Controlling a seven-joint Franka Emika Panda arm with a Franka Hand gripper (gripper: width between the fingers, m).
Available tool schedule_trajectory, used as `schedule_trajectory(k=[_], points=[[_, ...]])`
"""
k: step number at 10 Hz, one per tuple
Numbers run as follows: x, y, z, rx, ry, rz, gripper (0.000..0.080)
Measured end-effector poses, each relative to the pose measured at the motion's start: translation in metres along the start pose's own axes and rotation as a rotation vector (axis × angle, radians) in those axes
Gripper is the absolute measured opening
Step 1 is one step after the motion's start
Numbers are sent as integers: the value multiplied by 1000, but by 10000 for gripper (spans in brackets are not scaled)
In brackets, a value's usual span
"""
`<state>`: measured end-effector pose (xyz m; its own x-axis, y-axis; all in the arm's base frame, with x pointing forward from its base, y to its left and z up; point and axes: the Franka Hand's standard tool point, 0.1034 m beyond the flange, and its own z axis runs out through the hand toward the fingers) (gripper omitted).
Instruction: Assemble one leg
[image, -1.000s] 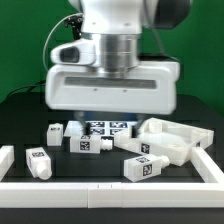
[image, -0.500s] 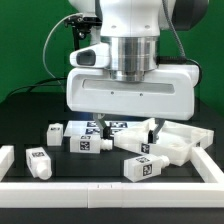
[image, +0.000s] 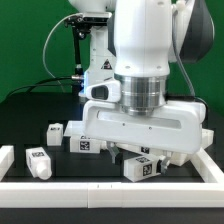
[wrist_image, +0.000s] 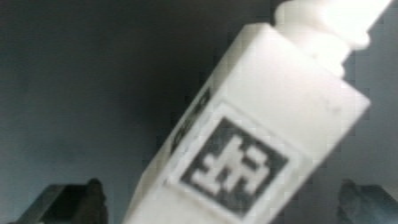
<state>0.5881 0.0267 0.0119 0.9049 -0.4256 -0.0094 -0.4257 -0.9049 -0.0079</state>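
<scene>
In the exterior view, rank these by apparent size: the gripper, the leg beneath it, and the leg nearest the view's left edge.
Largest: the gripper, by far.
Then the leg beneath it and the leftmost leg: they look about alike, and the gripper partly hides the first, so I won't rank them.

Here's the leg: a small white oblong block lying on its side on the dark table, tag side up and toward the exterior camera. The wrist view has it close up, slanting across the picture. Its black-and-white square tag sits on the broad face, and a rounded white stub pokes out of one end. To the exterior view's left, well apart, lie three more alike: a second leg nearest the front, a third leg showing its tag, and a fourth leg farther back.
</scene>
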Motion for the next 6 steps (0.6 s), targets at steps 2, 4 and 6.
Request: schedule_trajectory(k=[2, 4, 6], points=[[0, 0, 0, 0, 0, -2, 529], [0, 0, 0, 0, 0, -3, 392], [8, 15, -12, -1, 13, -127, 285]])
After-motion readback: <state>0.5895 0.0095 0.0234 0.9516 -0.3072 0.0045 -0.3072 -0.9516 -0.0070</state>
